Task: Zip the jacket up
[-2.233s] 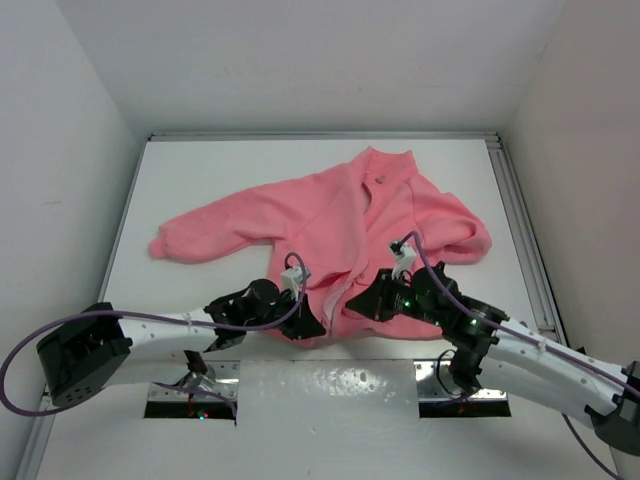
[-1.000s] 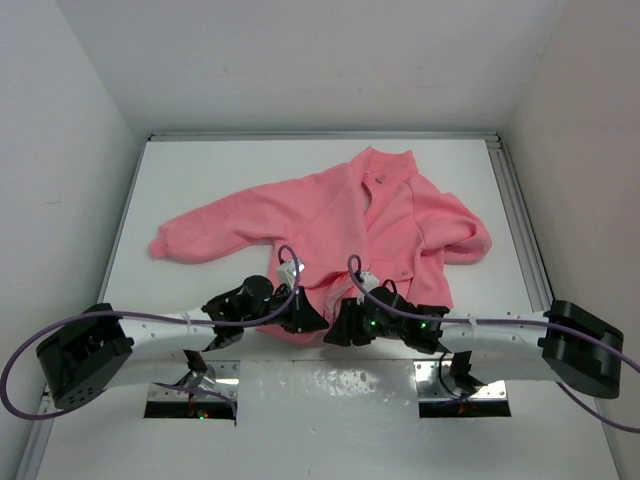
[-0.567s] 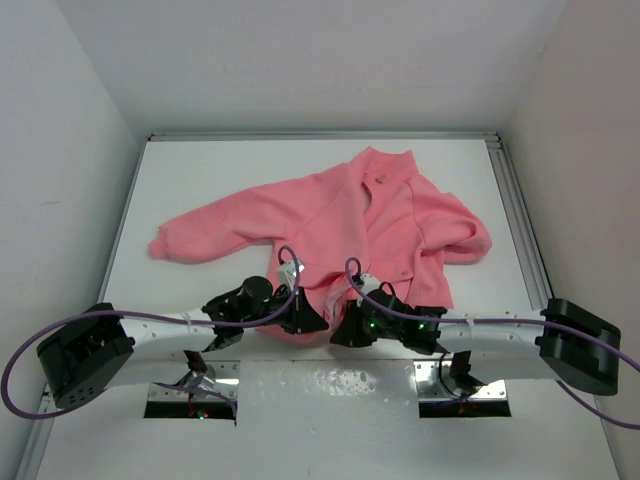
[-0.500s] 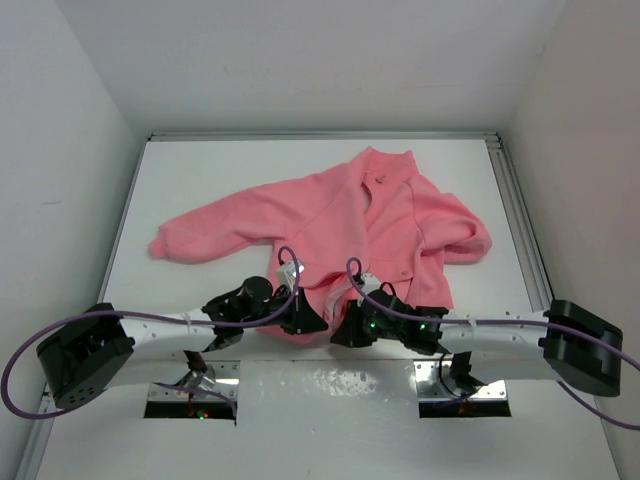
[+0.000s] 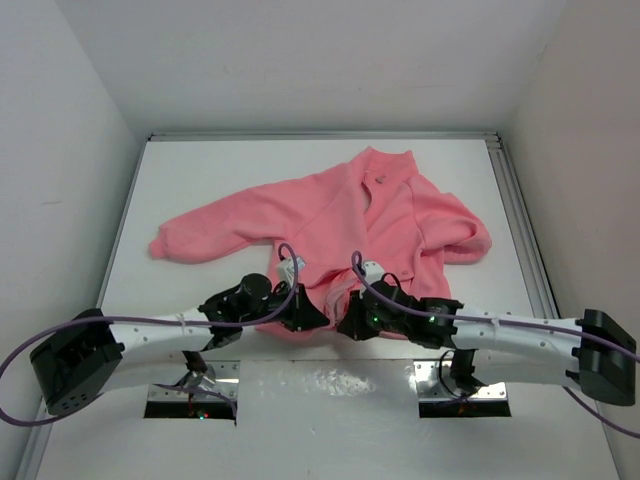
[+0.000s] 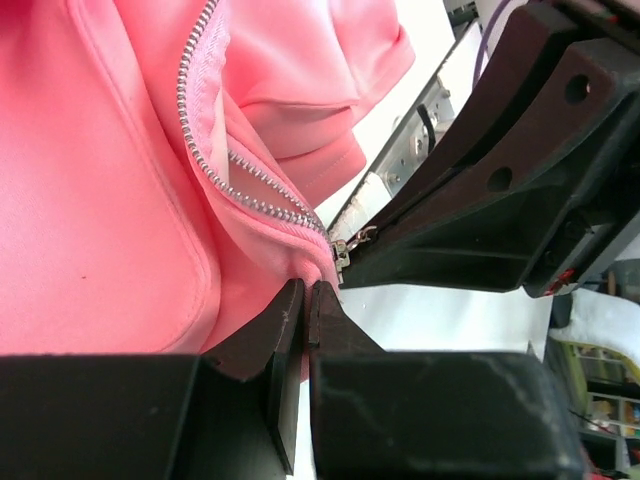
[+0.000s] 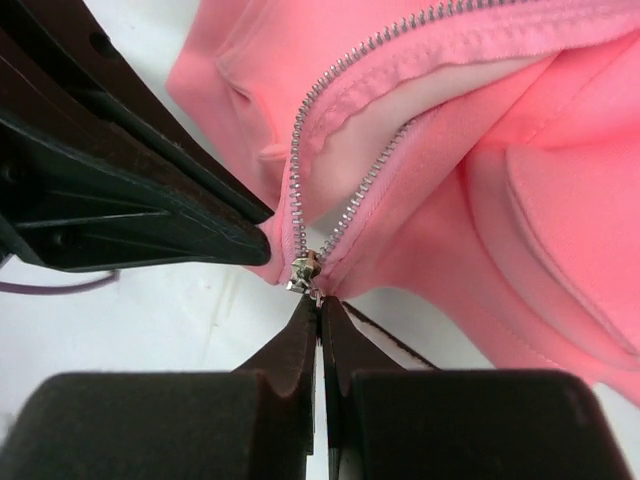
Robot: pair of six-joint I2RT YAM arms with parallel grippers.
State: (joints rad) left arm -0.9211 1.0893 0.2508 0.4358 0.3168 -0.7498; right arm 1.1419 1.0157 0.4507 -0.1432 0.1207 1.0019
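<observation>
The salmon-pink fleece jacket (image 5: 350,225) lies spread on the white table, collar at the far side, its front zipper open with the two rows of teeth (image 7: 340,215) parting above the slider (image 7: 303,272) at the hem. My left gripper (image 5: 318,318) is shut on the jacket's bottom hem (image 6: 300,265) just left of the slider (image 6: 345,245). My right gripper (image 5: 345,325) is shut on the small metal zipper pull (image 7: 318,295) hanging under the slider. The two grippers almost touch at the hem's near edge.
The white table (image 5: 220,180) is walled on three sides. A metal rail (image 5: 520,220) runs along its right edge. The jacket's left sleeve (image 5: 200,235) stretches out to the left, the right sleeve (image 5: 465,235) is bunched at the right.
My right arm came down at the hem and closed on the zipper pull. My left gripper stayed on the hem.
</observation>
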